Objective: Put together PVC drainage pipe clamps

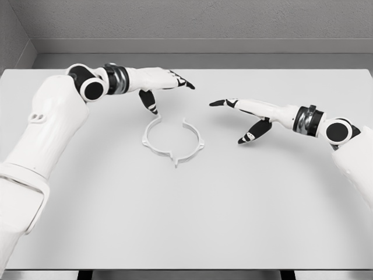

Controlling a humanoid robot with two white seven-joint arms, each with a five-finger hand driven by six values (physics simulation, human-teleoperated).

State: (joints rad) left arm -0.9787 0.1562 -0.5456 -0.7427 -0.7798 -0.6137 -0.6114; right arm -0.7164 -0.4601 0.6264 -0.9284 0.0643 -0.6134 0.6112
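The pipe clamp (173, 142) lies flat on the white tabletop (186, 221), a little toward the far edge and slightly left of the middle between the side edges. It sits between the two robot hands, nearer the left one.

The left robot hand (160, 84) hangs over the tabletop just beyond the clamp's far-left side. Its fingers (185, 83) stretch out flat toward the right, relaxed and holding nothing, while the dark-tipped thumb (150, 103) points down toward the clamp's upper left rim; whether the tip touches the ring cannot be told. The right robot hand (247, 116) is off to the clamp's right, apart from it, fingers extended toward the left and spread loosely, grasping nothing, with its thumb (252, 134) angled down toward the tabletop.

The clamp is thin and white, nearly the same tone as the surface. It forms a ring of two curved half-bands. Small flat tabs stick outward at the left and right sides and at the near side. At the far side the ring has a gap, the two band ends standing apart there.
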